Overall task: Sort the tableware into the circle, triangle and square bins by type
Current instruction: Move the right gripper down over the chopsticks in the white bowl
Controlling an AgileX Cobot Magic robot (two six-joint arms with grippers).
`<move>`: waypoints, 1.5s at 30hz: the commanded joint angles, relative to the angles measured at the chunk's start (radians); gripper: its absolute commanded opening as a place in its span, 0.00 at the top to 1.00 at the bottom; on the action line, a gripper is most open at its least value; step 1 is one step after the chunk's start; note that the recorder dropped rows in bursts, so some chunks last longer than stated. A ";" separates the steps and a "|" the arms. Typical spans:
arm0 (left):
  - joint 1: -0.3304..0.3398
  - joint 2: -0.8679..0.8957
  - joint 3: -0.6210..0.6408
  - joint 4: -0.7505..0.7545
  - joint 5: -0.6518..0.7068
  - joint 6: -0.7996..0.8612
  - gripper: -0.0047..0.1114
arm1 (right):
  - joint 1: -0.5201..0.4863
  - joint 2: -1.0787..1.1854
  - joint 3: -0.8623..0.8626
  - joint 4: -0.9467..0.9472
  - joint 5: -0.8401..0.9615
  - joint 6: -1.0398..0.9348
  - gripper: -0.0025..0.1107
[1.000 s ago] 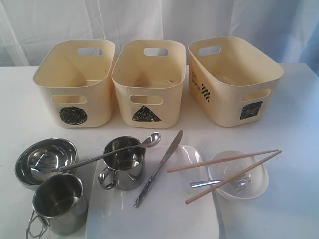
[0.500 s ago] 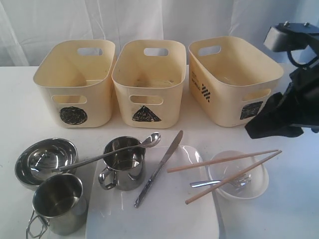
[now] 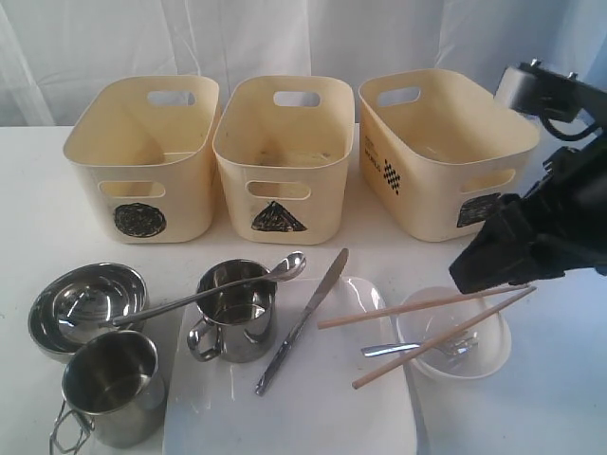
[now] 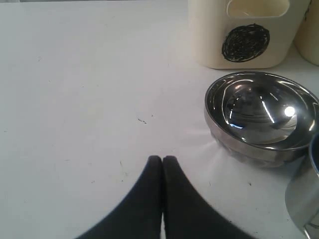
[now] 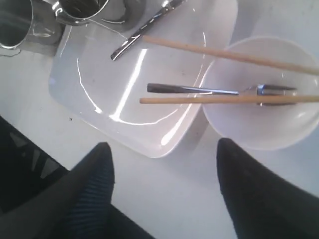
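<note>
Two wooden chopsticks (image 5: 209, 99) lie across the clear plastic bowl (image 5: 259, 134) and the white square plate (image 5: 124, 84), just beyond the right tool (image 5: 164, 148). Its jaws stand wide apart and grip nothing. The fork (image 5: 199, 90) lies in that bowl, below the chopsticks. The knife (image 3: 302, 322) and one steel mug (image 3: 232, 313) rest on the plate. The left tool (image 4: 162, 160), jaws together, hangs over bare surface (image 4: 75, 99) near the steel bowl (image 4: 259, 119). The circle bin (image 3: 142, 171), triangle bin (image 3: 275, 161) and square bin (image 3: 446, 180) stand behind.
</note>
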 commanded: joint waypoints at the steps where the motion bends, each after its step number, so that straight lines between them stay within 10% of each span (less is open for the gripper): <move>1: -0.003 -0.005 0.000 -0.008 -0.005 0.000 0.96 | 0.000 0.001 -0.005 -0.114 0.012 0.196 0.47; 22: -0.003 -0.005 0.000 -0.008 -0.005 0.000 0.96 | 0.000 0.001 0.416 0.078 -0.619 0.453 0.47; 45: -0.003 -0.005 0.000 -0.008 -0.005 0.000 0.96 | 0.107 0.130 0.435 0.226 -0.803 0.369 0.50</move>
